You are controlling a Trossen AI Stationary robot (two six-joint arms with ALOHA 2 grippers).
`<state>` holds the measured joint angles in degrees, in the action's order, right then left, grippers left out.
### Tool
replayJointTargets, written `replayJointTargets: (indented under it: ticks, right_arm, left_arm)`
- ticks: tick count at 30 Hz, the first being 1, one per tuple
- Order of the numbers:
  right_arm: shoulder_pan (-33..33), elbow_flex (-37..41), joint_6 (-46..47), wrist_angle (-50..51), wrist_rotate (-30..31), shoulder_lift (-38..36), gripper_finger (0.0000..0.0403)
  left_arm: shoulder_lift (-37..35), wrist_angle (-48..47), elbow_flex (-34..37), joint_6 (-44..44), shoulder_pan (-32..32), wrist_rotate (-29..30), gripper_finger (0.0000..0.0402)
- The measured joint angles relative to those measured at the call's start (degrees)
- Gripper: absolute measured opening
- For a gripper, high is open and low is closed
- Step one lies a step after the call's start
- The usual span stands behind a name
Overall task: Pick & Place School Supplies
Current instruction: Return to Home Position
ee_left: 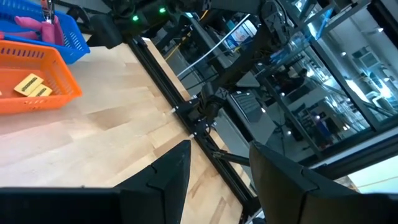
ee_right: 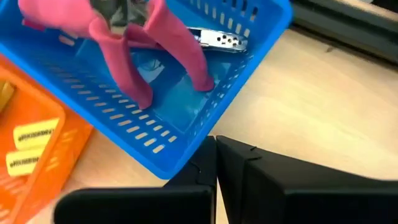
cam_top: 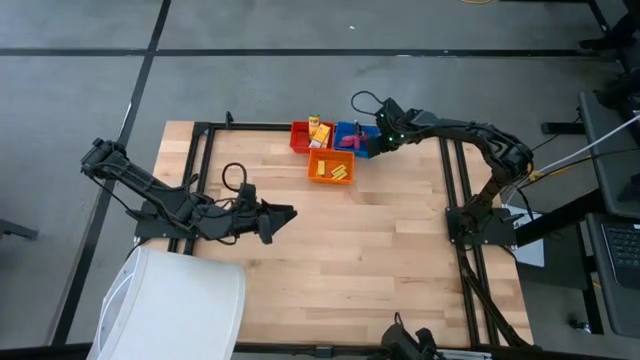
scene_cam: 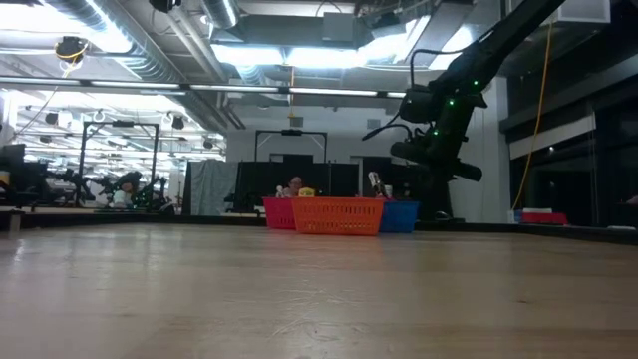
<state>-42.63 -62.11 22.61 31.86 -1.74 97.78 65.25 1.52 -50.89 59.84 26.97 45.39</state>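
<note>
Three open bins stand together at the table's far edge: red (cam_top: 298, 138), orange (cam_top: 318, 174) and blue (cam_top: 343, 128). Pink-handled tools (ee_right: 124, 50) lie in the blue bin (ee_right: 180, 124), with a metal end against its wall. Yellow packets with white labels (cam_top: 335, 170) lie flat in the orange bin (ee_left: 37, 102). Small yellow items (cam_top: 318, 130) sit in the red bin. My right gripper (ee_right: 216, 158) is shut, raised just off the blue bin's right side (cam_top: 365, 143), and holds nothing. My left gripper (cam_top: 290, 213) waits open over the table's left middle (ee_left: 221, 168).
A white rounded object (cam_top: 170, 305) covers the table's near left corner. Black frame rails run along the left (cam_top: 200, 170) and right (cam_top: 448, 180) sides. Bare wood (cam_top: 370, 240) lies between my left gripper and the right rail, nearer than the bins.
</note>
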Motion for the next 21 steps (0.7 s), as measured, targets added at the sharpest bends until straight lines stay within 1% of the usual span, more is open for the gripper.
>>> replayJointTargets:
  ticks: [10, 14, 18, 21]
  right_arm:
    - [0.02, 0.0, 0.79, -4.42, -1.15, 4.38, 0.0]
    - [0.03, 0.0, 0.81, -5.86, -0.82, 4.98, 0.0]
    - [0.04, 0.0, 0.39, -4.44, 1.89, 3.85, 0.0]
    - [0.64, 0.0, 0.02, -2.87, 6.58, 0.5, 0.0]
  left_arm:
    - [0.0, -0.03, 0.0, 0.0, -0.01, 0.02, 0.0161]
    - [0.0, -0.03, 0.0, 0.33, -0.01, 0.0, 0.0161]
    - [0.0, -0.03, 0.0, 0.29, -0.01, 0.02, 0.0161]
    - [0.0, -0.09, 0.0, -0.7, -0.01, 0.02, 0.0161]
